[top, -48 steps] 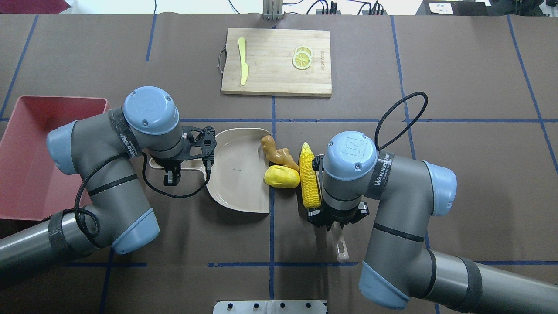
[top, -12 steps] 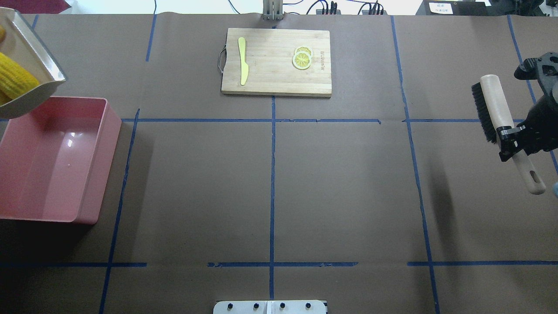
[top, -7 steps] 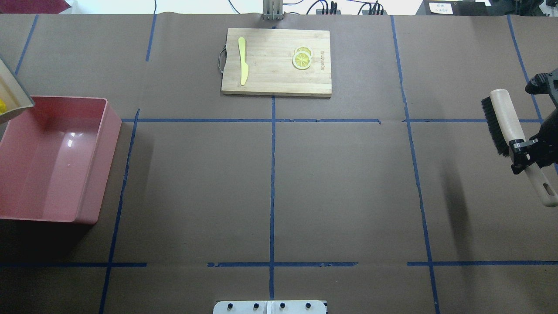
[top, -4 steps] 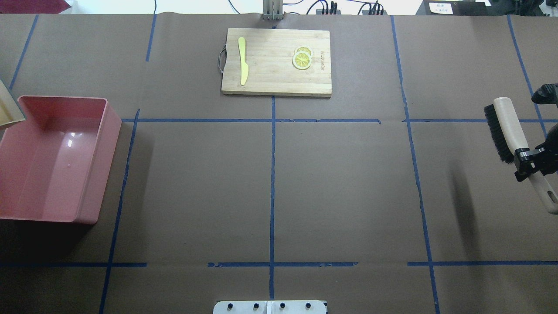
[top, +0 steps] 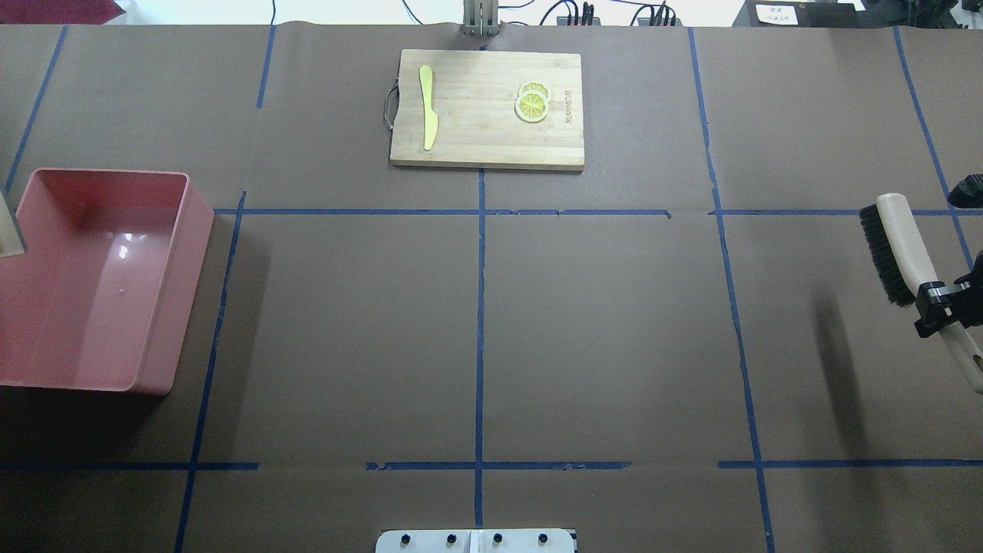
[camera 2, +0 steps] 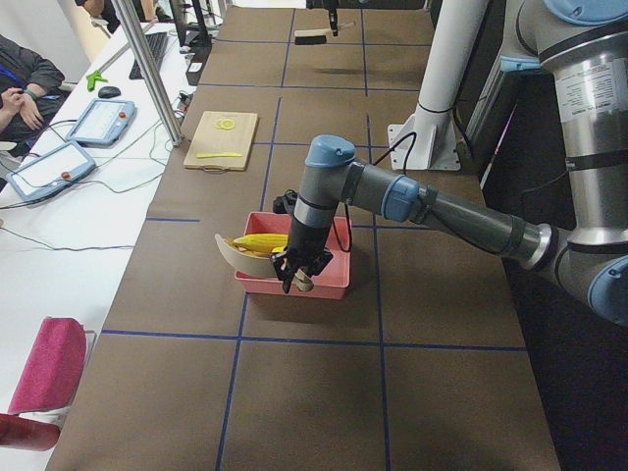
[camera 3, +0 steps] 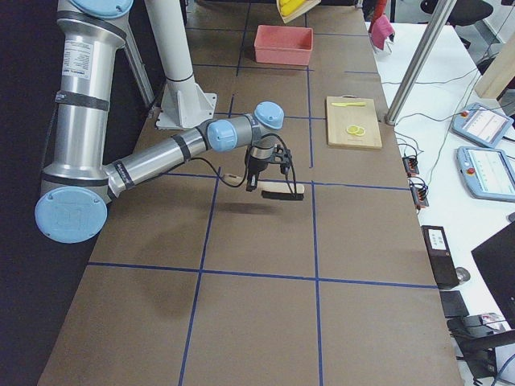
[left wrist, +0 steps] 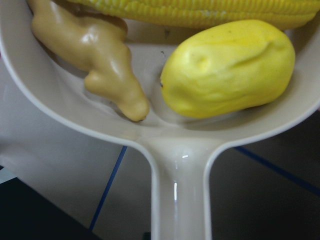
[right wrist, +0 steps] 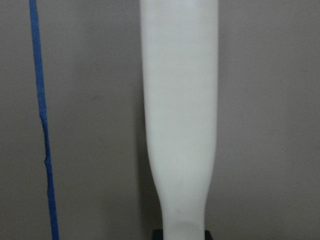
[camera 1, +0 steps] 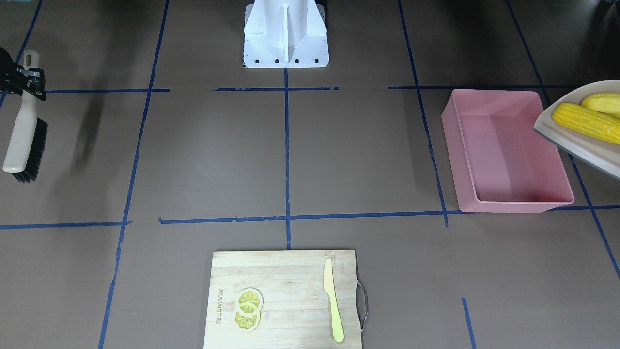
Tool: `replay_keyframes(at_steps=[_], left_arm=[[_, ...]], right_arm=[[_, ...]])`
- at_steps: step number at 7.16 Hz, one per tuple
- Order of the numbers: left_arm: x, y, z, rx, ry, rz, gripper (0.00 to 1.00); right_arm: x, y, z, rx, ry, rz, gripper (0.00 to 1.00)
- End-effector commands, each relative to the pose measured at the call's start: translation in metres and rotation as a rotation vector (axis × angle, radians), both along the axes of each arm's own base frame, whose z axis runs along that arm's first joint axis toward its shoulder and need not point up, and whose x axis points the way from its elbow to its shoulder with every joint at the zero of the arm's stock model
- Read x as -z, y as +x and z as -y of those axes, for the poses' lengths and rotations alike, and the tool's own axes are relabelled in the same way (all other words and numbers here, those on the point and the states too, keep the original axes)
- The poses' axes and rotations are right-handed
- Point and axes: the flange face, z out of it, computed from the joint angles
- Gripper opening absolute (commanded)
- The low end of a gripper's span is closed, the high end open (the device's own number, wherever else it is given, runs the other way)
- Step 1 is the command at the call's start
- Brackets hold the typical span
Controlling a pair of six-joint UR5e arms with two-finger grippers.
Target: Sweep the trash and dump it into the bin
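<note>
The beige dustpan (camera 1: pixel 576 143) hangs tilted in the air over the outer end of the pink bin (camera 1: pixel 503 145). It holds the corn cob (camera 1: pixel 583 122), the yellow potato lump (camera 1: pixel 600 102) and the tan ginger root (left wrist: pixel 100 55). The bin (top: pixel 92 284) has nothing in it. My left gripper (camera 2: pixel 299 278) is shut on the dustpan's handle (left wrist: pixel 177 200). My right gripper (top: pixel 943 311) is shut on the brush (top: pixel 895 246) and holds it above the table at the far right.
A wooden cutting board (top: pixel 484 138) with a yellow-green knife (top: pixel 428 107) and lemon slices (top: pixel 532 102) lies at the table's far middle. The robot's white base (camera 1: pixel 286 34) stands at the near edge. Blue tape lines cross the brown table.
The trash went from the table into the dustpan. The dustpan has slid out of the overhead view at the left. The right gripper has carried the brush nearer to the robot.
</note>
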Motion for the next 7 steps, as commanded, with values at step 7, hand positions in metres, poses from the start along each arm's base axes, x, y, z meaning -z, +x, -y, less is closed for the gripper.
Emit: replay_keyframes(at_steps=[7], left_arm=[[0.075, 0.009, 0.01, -0.131, -0.001, 0.349, 0.03]], right_arm=[[-0.044, 0.003, -0.006, -0.002, 0.004, 0.008, 0.01]])
